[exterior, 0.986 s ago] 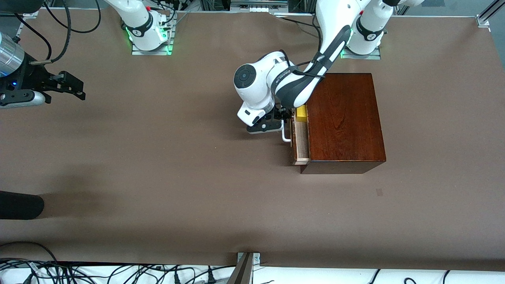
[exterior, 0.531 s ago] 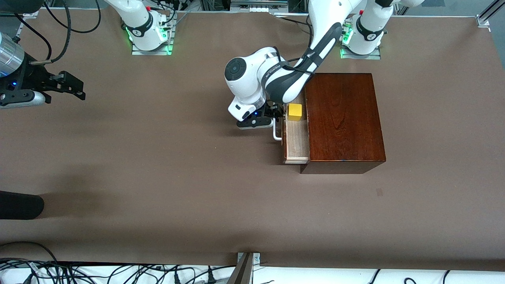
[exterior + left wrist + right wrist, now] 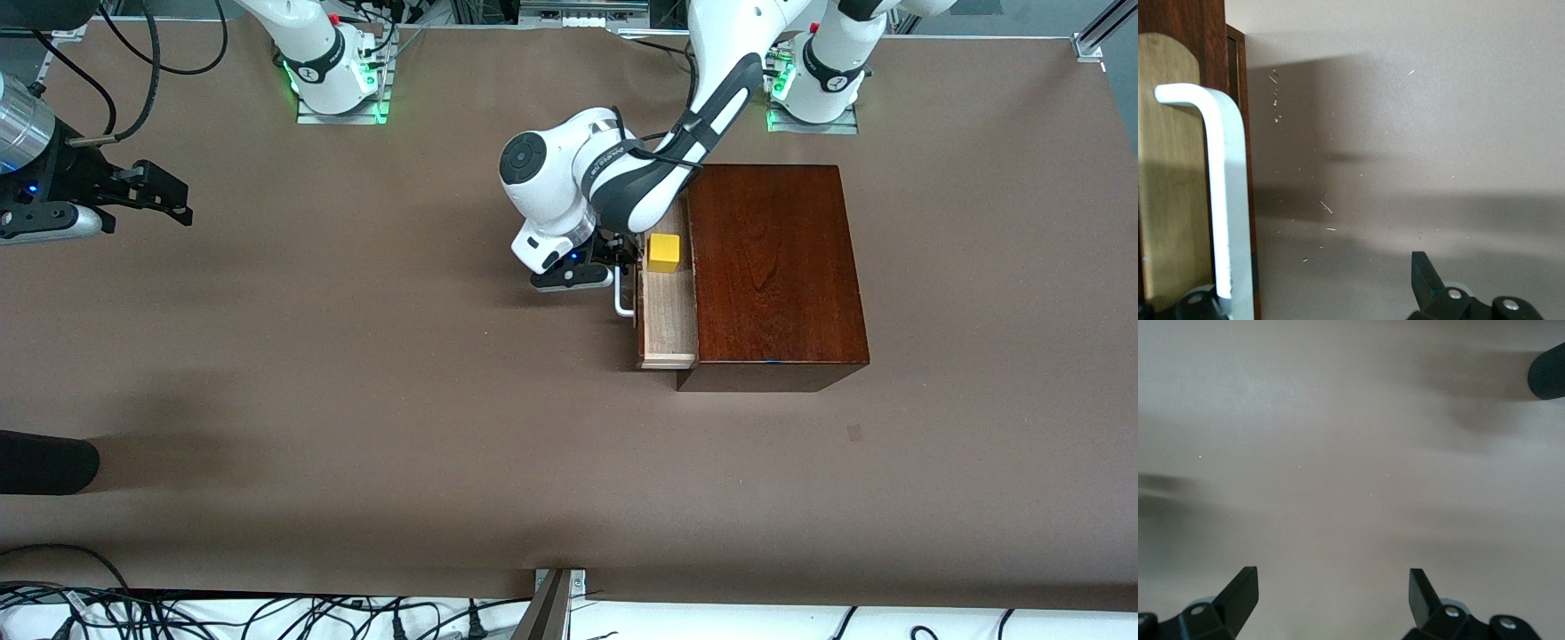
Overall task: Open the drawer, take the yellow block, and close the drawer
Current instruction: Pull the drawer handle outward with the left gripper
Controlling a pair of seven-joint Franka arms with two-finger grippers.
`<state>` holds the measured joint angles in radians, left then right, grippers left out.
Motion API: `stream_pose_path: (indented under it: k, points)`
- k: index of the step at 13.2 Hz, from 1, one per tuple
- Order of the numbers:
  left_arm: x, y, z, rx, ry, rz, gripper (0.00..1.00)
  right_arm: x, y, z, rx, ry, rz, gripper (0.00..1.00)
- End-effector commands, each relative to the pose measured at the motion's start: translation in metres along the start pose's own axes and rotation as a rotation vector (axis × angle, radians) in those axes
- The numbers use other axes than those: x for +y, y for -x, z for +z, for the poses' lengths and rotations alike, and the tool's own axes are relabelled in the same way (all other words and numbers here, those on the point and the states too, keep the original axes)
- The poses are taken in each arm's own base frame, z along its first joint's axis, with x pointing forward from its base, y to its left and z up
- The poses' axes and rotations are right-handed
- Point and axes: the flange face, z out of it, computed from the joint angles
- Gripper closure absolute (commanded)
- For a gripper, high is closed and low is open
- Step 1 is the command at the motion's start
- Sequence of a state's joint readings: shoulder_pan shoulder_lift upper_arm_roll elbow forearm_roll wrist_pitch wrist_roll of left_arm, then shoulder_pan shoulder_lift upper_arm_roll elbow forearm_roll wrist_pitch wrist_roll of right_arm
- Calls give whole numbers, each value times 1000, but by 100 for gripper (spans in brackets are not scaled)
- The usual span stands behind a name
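The drawer (image 3: 668,318) stands pulled out of the mahogany box (image 3: 772,267); the yellow block (image 3: 664,252) sits inside it. Beside the box, the left gripper (image 3: 622,264) spreads at the white handle (image 3: 1228,207). Well away, the waiting right gripper (image 3: 1331,587) is spread over bare table (image 3: 356,400)

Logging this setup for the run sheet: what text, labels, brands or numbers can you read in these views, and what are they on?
No text can be read.
Left arm's forearm: dark lettering, too small to read.
Drawer, yellow block, wooden box: no markings.
Both wrist views: no text.
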<state>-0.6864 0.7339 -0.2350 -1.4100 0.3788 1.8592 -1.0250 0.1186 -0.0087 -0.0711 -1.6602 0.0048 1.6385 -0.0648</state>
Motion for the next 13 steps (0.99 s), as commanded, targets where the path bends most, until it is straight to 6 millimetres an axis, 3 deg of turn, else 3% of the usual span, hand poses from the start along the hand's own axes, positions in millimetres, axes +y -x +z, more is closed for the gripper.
stream_pose_path:
  k: [1, 4, 7, 13]
  points:
    - [30, 21, -5, 7, -17, 59, 0, 2, -1, -5, -3, 8, 7, 0]
    - [31, 23, -11, 7, -27, 60, 0, 2, -1, -5, -3, 8, 7, 0]
    - [24, 12, -34, 4, -17, 69, 0, 2, -1, -5, -4, 8, 7, 0]
    - [21, 12, -39, -8, -34, 82, 0, 2, -1, -5, -4, 8, 7, 0]
